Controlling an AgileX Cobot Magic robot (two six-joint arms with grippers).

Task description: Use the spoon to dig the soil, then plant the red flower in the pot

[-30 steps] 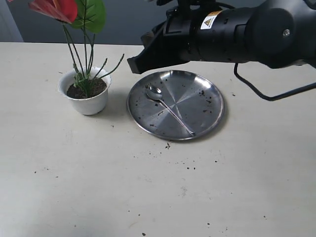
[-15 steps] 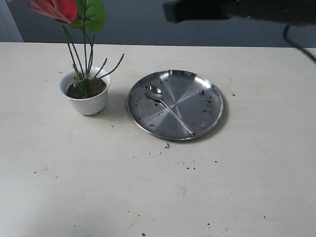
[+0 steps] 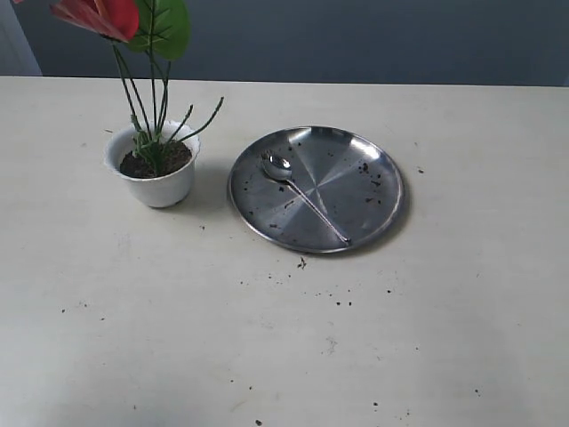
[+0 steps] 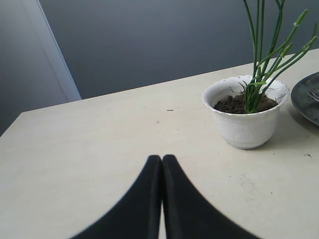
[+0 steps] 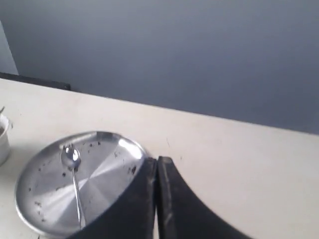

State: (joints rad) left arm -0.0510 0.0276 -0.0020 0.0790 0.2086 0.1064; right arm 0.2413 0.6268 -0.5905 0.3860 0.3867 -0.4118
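Exterior view is showing the red flower [image 3: 96, 16] in the pot [image 3: 162, 189], the spoon [image 3: 302, 196] lying on the plate [image 3: 391, 191]. Only wrist views are showing left pincer [image 4: 161, 159] and right pincer [image 5: 156, 161], closed, empty.

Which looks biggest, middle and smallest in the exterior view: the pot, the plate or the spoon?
1. The plate, clearly widest.
2 and 3. Unsure: the spoon looks longer than the pot, but far thinner, while the pot looks bulkier.

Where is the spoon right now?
In the exterior view the spoon lies on the steel plate at centre, just right of the pot.
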